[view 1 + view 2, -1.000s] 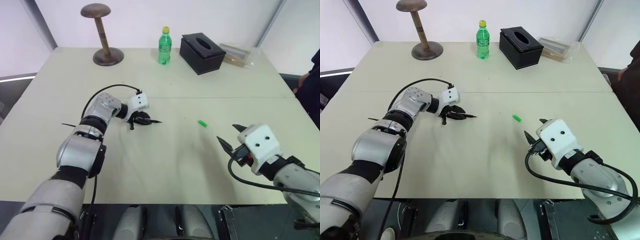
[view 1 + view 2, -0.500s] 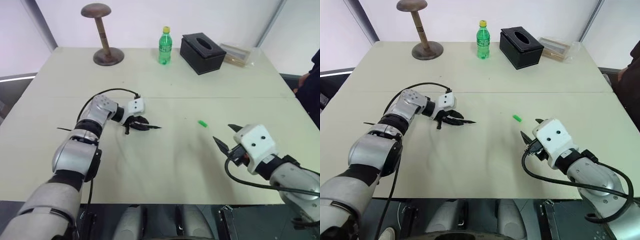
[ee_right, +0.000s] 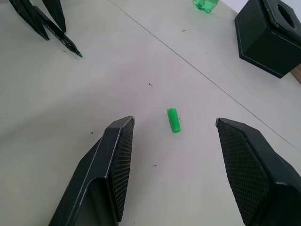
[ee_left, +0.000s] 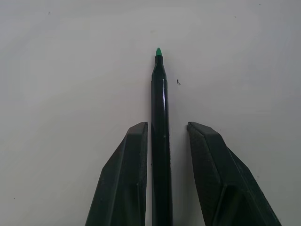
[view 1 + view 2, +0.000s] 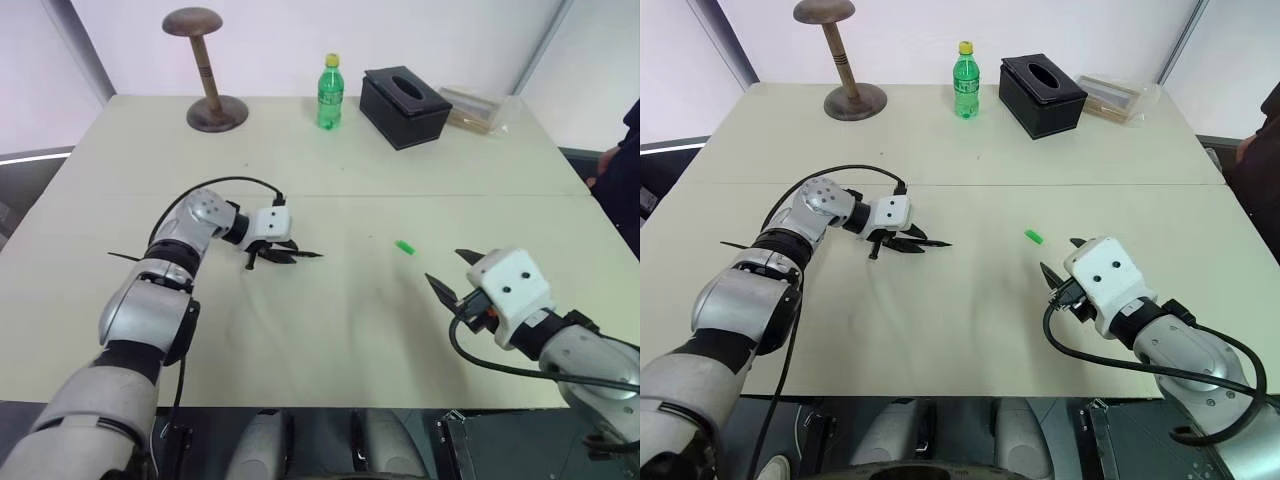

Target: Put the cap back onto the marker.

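The marker (image 4: pixel 159 117) is a thin black stick with a green tip, lying low over the table at mid-left. My left gripper (image 5: pixel 272 250) is part open around its barrel, and the tip (image 5: pixel 316 255) pokes out to the right. In the left wrist view one finger (image 4: pixel 134 155) sits against the barrel and a thin strip of table shows beside the other. The cap (image 5: pixel 404 247), a tiny bright green cylinder, lies on the table to the right of the marker. My right gripper (image 5: pixel 448 268) hovers open and empty just in front of the cap (image 3: pixel 174 120).
Along the far edge stand a wooden stand (image 5: pixel 207 75), a green bottle with a yellow lid (image 5: pixel 329 92), a black tissue box (image 5: pixel 405 105) and a clear packet (image 5: pixel 475 108). A person's dark sleeve (image 5: pixel 622 150) shows at the right edge.
My left wrist has rolled, turning its white housing sideways, with the marker still between the fingers. The right gripper and the cap have stayed put.
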Controlling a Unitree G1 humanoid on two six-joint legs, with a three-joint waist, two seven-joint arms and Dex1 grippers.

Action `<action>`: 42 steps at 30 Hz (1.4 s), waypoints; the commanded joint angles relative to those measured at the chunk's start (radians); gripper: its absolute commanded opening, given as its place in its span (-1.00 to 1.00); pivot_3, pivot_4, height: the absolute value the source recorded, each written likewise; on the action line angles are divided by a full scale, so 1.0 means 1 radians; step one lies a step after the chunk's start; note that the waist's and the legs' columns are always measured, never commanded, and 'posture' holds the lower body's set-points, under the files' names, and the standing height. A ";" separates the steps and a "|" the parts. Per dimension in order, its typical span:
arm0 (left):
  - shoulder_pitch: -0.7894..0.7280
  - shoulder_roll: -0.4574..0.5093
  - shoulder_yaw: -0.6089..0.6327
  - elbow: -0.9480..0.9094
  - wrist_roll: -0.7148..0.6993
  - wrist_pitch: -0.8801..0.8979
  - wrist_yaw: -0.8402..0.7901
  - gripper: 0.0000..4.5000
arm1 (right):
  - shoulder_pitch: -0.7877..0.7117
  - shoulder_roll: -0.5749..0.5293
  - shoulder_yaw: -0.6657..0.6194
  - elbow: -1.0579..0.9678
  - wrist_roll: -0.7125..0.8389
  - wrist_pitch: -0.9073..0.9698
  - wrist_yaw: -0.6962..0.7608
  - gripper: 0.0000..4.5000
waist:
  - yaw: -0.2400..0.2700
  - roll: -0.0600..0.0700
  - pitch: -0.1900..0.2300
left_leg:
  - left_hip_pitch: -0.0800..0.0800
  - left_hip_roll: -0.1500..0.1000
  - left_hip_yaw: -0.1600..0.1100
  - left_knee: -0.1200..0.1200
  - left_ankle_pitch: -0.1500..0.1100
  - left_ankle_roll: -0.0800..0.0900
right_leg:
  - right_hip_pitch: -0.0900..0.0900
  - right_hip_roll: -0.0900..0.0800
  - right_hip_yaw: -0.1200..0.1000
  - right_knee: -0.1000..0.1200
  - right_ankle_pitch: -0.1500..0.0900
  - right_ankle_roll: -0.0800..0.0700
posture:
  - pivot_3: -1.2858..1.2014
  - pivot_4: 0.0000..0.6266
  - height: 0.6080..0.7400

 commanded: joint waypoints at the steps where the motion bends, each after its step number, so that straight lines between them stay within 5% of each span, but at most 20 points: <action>1: -0.010 0.019 -0.023 0.012 0.028 0.015 -0.001 -0.38 | 0.001 -0.010 -0.029 -0.032 0.006 -0.010 -0.005 0.26 | 0.000 0.000 0.000 | 0.000 0.000 0.000 0.000 0.000 0.000 | 0.000 0.000 0.000 0.000 0.000 0.000 | 0.03 -0.52 1.00; 11: -0.007 0.019 -0.037 0.019 0.034 0.046 -0.021 -0.38 | 0.014 -0.017 -0.038 -0.032 0.008 -0.016 -0.008 0.26 | -0.002 0.000 0.000 | 0.000 0.000 0.000 0.000 0.000 0.000 | 0.000 0.000 0.000 0.000 0.000 0.000 | 0.03 -0.52 1.00; 14: -0.006 0.019 -0.037 0.019 0.034 0.055 -0.031 -0.96 | 0.016 -0.019 -0.041 -0.032 0.011 -0.017 -0.010 0.26 | -0.002 0.000 0.000 | 0.000 0.000 0.000 0.000 0.000 0.000 | 0.000 0.000 0.000 0.001 0.000 0.000 | 0.03 -0.52 1.00; 15: -0.006 0.020 -0.037 0.019 0.034 0.058 -0.033 -0.99 | 0.015 -0.020 -0.042 -0.032 0.012 -0.016 -0.010 0.26 | -0.002 0.000 0.000 | 0.001 0.000 0.000 0.000 0.000 0.000 | 0.000 0.000 0.000 0.001 0.000 0.000 | 0.03 -0.52 1.00; 31: -0.014 -0.002 0.068 -0.055 -0.101 0.077 -0.092 -0.99 | -0.006 -0.032 -0.053 0.026 -0.015 -0.015 0.066 0.26 | 0.000 -0.001 0.000 | 0.000 0.000 0.000 0.000 0.000 0.000 | 0.000 0.000 0.000 0.001 0.000 0.000 | 0.03 -0.52 1.00; 42: 0.048 0.003 0.075 -0.281 -0.175 0.104 -0.103 -0.99 | -0.183 -0.036 0.027 0.472 -0.089 -0.276 0.306 0.26 | -0.004 -0.001 0.000 | 0.000 0.000 0.001 0.001 0.000 0.000 | 0.000 0.000 0.001 0.001 0.000 0.000 | 0.03 -0.52 1.00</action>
